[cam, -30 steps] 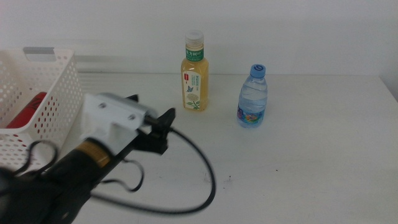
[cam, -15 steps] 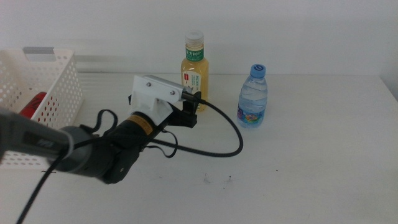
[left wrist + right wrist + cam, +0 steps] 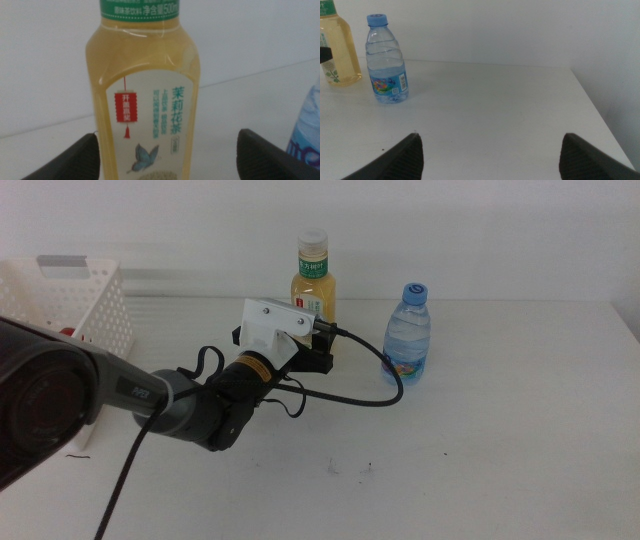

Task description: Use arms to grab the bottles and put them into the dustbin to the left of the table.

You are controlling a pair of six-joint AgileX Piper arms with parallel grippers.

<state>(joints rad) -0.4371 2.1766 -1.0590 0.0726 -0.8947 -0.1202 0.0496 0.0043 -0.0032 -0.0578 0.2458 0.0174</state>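
The yellow-drink bottle [image 3: 313, 280] with white cap stands at the back of the table [image 3: 480, 450]. My left gripper [image 3: 322, 352] has reached its lower part. In the left wrist view the yellow-drink bottle [image 3: 145, 100] fills the gap of the left gripper [image 3: 170, 160], which is open, its jaws apart on either side of the bottle. To its right stands the small water bottle [image 3: 407, 335] with blue cap. The white dustbin [image 3: 70, 300] is at the far left; a red patch [image 3: 67, 333] shows inside it. My right gripper [image 3: 492, 150] is open over bare table, far from the water bottle [image 3: 387, 60].
The left arm's black cable [image 3: 370, 395] loops over the table between the two bottles. The table's right edge [image 3: 592, 105] shows in the right wrist view. A few dark specks [image 3: 350, 470] mark the tabletop in front.
The left arm has swung from beside the dustbin toward the back right. Its open gripper now sits at the yellow-drink bottle. Both bottles stayed in place.
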